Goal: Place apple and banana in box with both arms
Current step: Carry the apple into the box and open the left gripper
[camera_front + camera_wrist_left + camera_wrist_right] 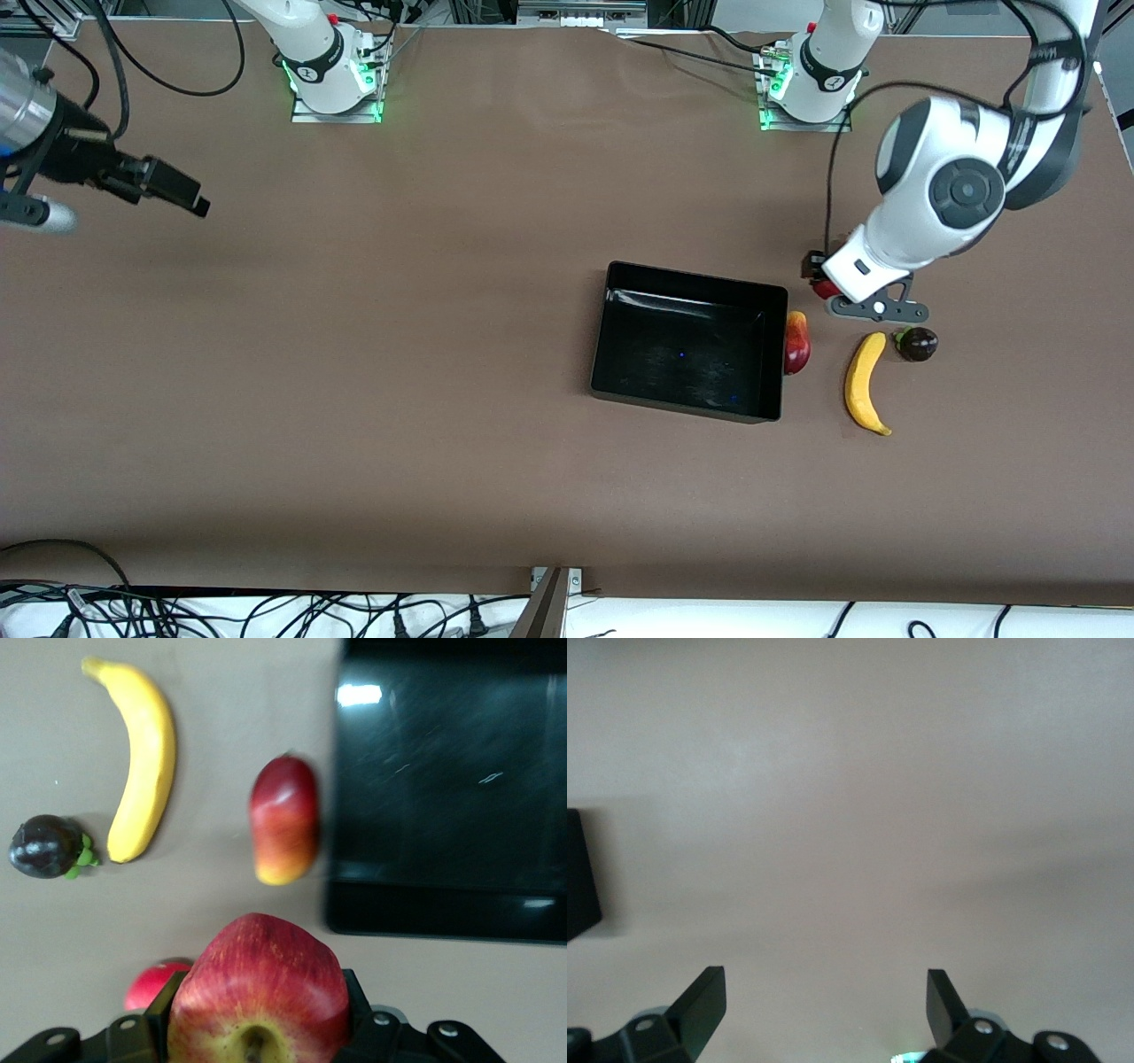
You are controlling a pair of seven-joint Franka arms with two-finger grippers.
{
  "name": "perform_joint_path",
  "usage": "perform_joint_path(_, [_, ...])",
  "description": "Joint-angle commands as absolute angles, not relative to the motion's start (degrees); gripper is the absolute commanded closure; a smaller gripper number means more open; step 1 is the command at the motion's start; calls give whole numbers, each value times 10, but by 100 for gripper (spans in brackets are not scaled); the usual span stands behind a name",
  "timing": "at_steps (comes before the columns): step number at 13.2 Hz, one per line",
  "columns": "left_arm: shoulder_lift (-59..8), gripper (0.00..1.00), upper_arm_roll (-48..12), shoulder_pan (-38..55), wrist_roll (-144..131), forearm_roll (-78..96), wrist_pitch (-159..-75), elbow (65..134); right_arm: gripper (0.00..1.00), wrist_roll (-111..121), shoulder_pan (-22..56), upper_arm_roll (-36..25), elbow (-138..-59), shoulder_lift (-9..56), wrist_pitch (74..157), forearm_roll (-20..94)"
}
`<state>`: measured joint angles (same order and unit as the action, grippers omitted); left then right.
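Note:
My left gripper (819, 276) is shut on the apple (257, 1001), red with yellow streaks and a dimpled top, and holds it over the table just off the box's corner toward the left arm's end. In the left wrist view the gripper (259, 1019) has a black finger (356, 997) on each side of the apple. The banana (864, 383) lies on the table toward the left arm's end from the box, and it also shows in the left wrist view (142, 762). The black box (695, 282) is empty; its wall shows in the left wrist view (443, 908). My right gripper (190, 199) is open and empty, waiting at the right arm's end of the table (826, 1001).
An elongated red-yellow fruit (796, 342) lies against the box's outer wall (283, 819). A dark purple fruit with green leaves (917, 344) sits beside the banana (44, 846). A round red fruit (152, 981) lies on the table under my left hand.

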<state>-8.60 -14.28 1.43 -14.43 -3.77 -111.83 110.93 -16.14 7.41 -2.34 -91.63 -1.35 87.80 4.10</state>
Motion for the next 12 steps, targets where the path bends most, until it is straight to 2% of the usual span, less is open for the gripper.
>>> perform_joint_path(1, [-178,100,-179,32,-263,-33,-1130,1042,0,-133,59,1,-936,-26,879,7])
perform_joint_path(3, [-223,100,-180,39,-289,-33,-1195,1047,0,-133,59,13,-938,-25,882,-11])
perform_joint_path(7, [-298,98,-179,50,-293,-51,-1262,1062,0,-135,50,60,-939,-27,882,-25])
perform_joint_path(9, [-322,93,-179,50,-311,-62,-1317,1080,0,-126,46,59,-939,-23,876,-24])
perform_joint_path(10, [-330,75,-179,54,-319,-62,-1322,1081,0,-121,46,48,-940,-20,875,-19])
perform_joint_path(11, [-329,31,-179,55,-319,-62,-1321,1081,0,-123,47,45,-940,-18,879,-18])
perform_joint_path(12, [-326,0,-179,55,-318,-62,-1316,1079,0,-123,47,45,-938,-14,885,-18])
